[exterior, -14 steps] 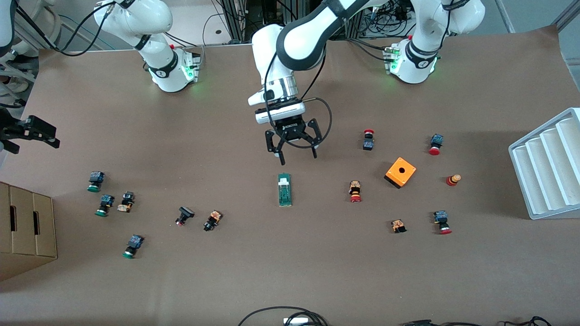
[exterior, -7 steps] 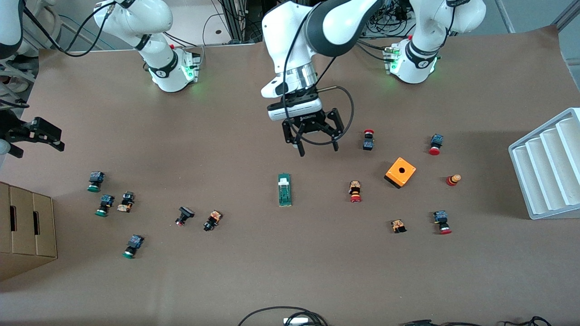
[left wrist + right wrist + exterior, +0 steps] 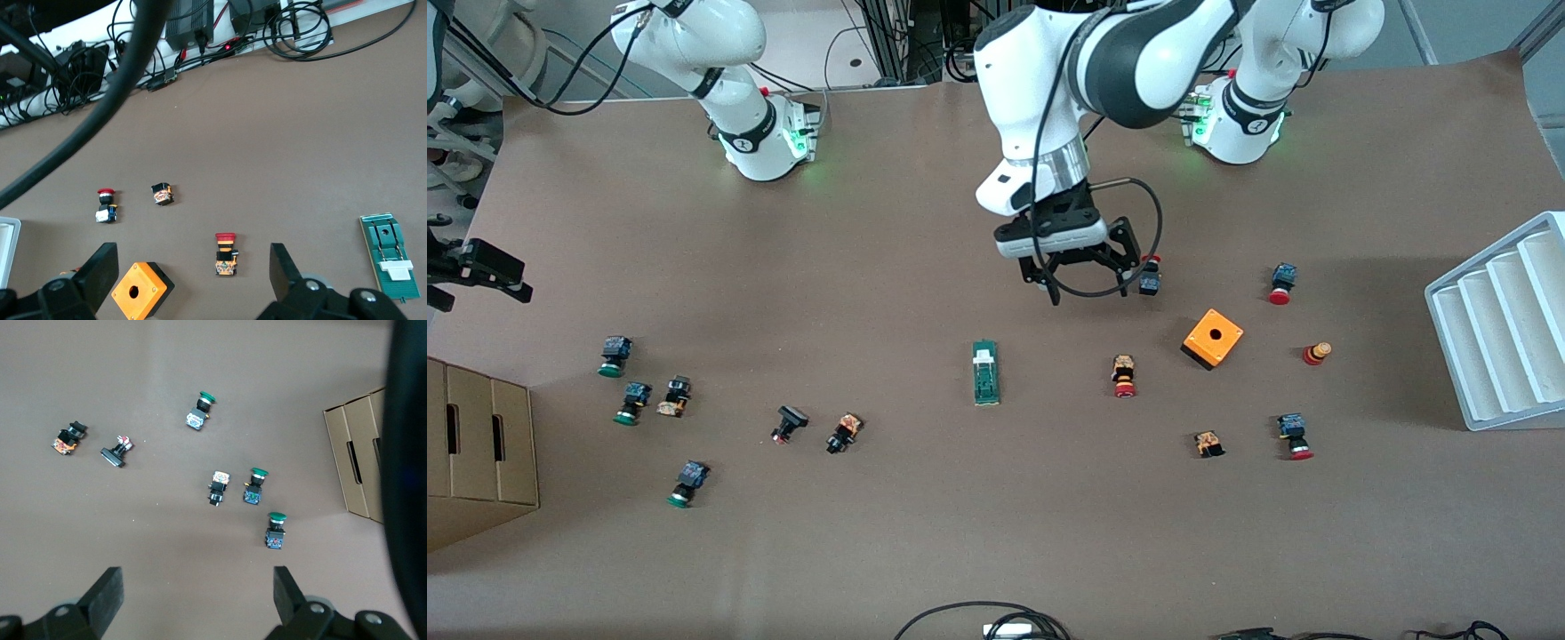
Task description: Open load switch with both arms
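While the slim green rectangular load switch [image 3: 985, 372] lies untouched mid-desk, the left tool [image 3: 1087, 277] hangs open and empty above bare desk and the right tool [image 3: 480, 267] waits open at the right arm's end, so everything remains undone.

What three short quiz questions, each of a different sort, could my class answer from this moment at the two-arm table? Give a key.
1. True or false: the left gripper is shut on the load switch.
2. The orange box lies toward which arm's end of the table, compared with the load switch? A) left arm's B) right arm's
3. Fill in: the right gripper hangs with open fingers near the ____ box.

Key
1. False: its fingers are open, and the switch lies untouched on the table.
2. A
3. cardboard
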